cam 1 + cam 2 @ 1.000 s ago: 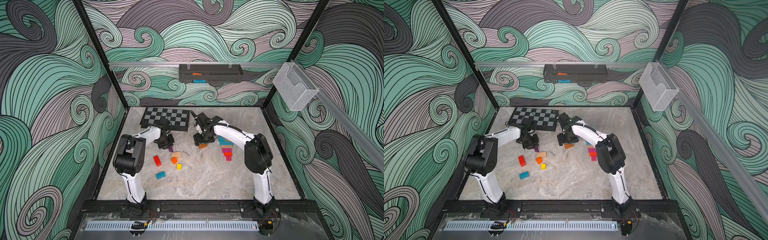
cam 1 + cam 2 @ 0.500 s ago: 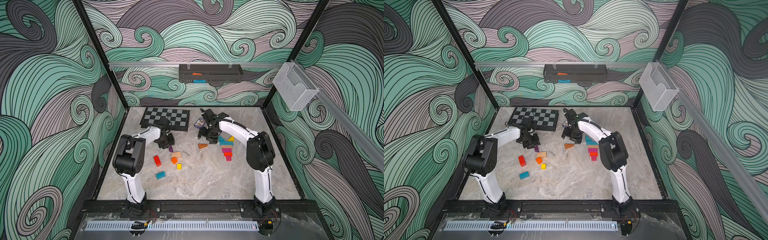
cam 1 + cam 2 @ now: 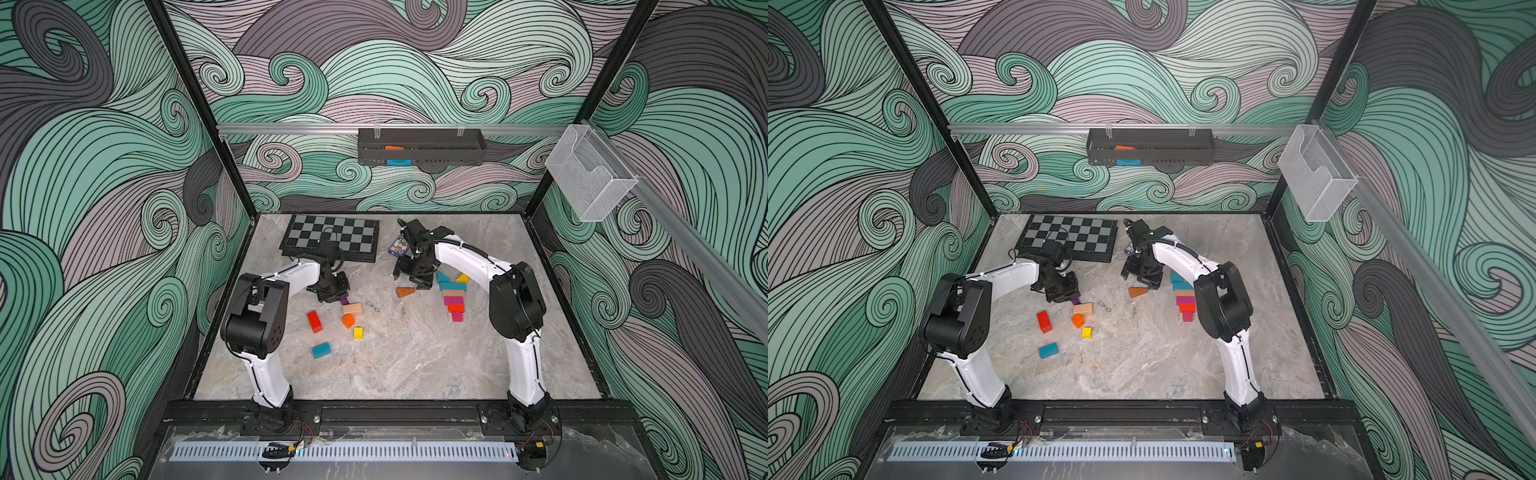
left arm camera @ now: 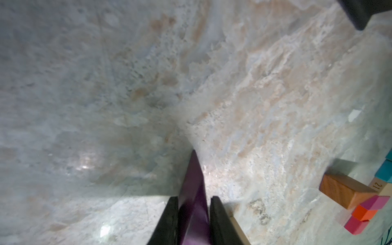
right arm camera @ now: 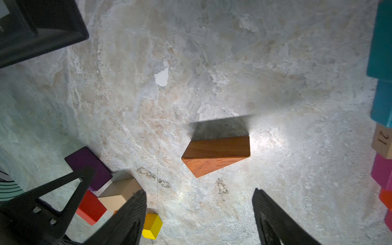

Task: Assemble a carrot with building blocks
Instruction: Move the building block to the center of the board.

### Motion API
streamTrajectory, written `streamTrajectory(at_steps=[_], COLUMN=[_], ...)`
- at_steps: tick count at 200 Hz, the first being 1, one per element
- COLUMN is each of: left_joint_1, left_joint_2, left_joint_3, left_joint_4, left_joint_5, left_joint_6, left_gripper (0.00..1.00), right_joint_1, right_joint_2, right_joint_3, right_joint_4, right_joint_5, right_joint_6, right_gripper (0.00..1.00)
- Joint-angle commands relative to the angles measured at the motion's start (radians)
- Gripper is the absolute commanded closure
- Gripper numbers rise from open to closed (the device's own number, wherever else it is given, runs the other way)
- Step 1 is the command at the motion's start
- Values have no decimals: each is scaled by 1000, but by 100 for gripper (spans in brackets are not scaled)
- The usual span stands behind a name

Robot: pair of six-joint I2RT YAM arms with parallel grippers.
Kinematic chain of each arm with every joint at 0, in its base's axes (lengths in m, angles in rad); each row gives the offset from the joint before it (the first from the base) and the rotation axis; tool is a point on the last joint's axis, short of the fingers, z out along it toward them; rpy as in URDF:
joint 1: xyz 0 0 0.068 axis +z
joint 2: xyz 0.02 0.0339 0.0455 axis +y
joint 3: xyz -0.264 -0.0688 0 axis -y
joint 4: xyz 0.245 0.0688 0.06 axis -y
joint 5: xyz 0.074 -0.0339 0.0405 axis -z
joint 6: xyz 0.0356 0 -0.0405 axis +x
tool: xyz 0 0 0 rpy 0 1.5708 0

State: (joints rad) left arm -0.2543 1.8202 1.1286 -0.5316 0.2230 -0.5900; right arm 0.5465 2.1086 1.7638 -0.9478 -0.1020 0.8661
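Marble-looking worktop [image 3: 415, 365] boxed in by swirly green walls [image 3: 104, 166], with blocks lying all over it. The left tool [image 4: 194, 197] is squeezing a purple block [image 4: 191, 180] tight between its fingers, left of the worktop's middle and just beside a beige block [image 3: 352, 308]. Honestly can't tell if the purple one is hanging in the air or sitting down.

The right tool [image 5: 199, 191] is hovering with its jaws spread wide and nothing in them, over a brown wedge [image 5: 214, 156] that's lying on its own near the middle.

Toward the right edge from the wedge, a row of blocks [image 3: 454, 300] is lying flat. Teal ones are sitting at the far end with a yellow one beside them, then beige, pink, red and pink, narrowing toward the front edge.

Loose ones are sitting left of the middle: a red block [image 3: 314, 321], an orange block [image 3: 348, 320], a yellow cube [image 3: 358, 332], and a teal block [image 3: 321, 350] nearest the front edge.

A chessboard [image 3: 330, 243] is lying along the far edge, and a small purple box [image 3: 399, 246] is sitting partly hidden by the right arm [image 3: 469, 257].
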Motion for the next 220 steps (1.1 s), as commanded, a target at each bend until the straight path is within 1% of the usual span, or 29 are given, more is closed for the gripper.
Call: streamTrajectory(at_steps=[1,17,25,74,130,174,220], left_joint_1=[-19,-29,-37,-108,-166,-183,-190], left_joint_2=[11,23,33,123,247,246,231], left_joint_3=[25,43,55,171,344,355,354], left_joint_4=[15,19,21,15,-64,-94,-89], left_joint_5=[16,17,16,2,-31,-60,-63], left_joint_6=[-18,-26,-28,-28,12,28,22], left_gripper=[79,86,87,86,83,75,54], right_joint_1=[3,4,3,4,4,3,4], right_joint_2=[-52,-61,-65,-80,-93,-95,-90], right_joint_3=[-17,-19,-21,-30,-59,-67,-66], right_joint_4=[-14,-14,-14,-12,-12,-9,3], right_joint_5=[36,47,54,68,89,98,87], right_joint_6=[-30,-44,-50,-86,-130,-144,-148], right_gripper=[20,20,20,20,21,21,21])
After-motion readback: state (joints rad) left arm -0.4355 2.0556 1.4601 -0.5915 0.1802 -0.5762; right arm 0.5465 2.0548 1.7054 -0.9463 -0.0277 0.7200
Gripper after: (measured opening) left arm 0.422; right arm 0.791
